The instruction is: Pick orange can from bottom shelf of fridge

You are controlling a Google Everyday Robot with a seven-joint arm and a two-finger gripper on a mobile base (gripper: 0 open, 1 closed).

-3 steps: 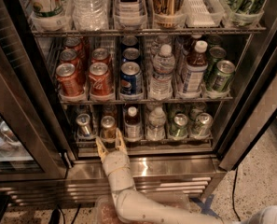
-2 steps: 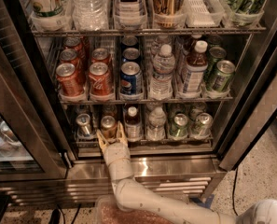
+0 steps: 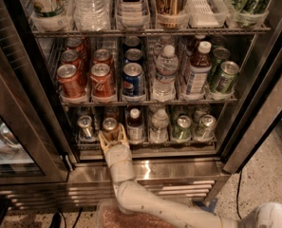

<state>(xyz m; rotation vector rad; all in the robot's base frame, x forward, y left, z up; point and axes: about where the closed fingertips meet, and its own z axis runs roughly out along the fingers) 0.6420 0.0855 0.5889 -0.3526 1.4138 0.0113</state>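
Fridge: tall display unit with a steel frame and sill, door open, three wire racks of drinks in view.

Arm: white, jointed, rising from the lower edge of the view to the lowest rack.

Middle rack: two lanes of red cans at left, a lane of blue cans beside them, then a water bottle, a white-capped bottle and green cans at right.

Bottom shelf: lowest wire rack with a steel front edge. Left to right at the front stand a silver can, the orange can, a dark bottle, a clear bottle and two green cans.

Hand: pale yellow, at the front edge of the bottom shelf, second lane from the left. Fingers apart, one either side of the orange can's lower body. They are not yet pressing on it.

Orange can: upright, silver top showing, at the front of its lane, between the silver can and the dark bottle. It stands directly between the fingers, its top above them.
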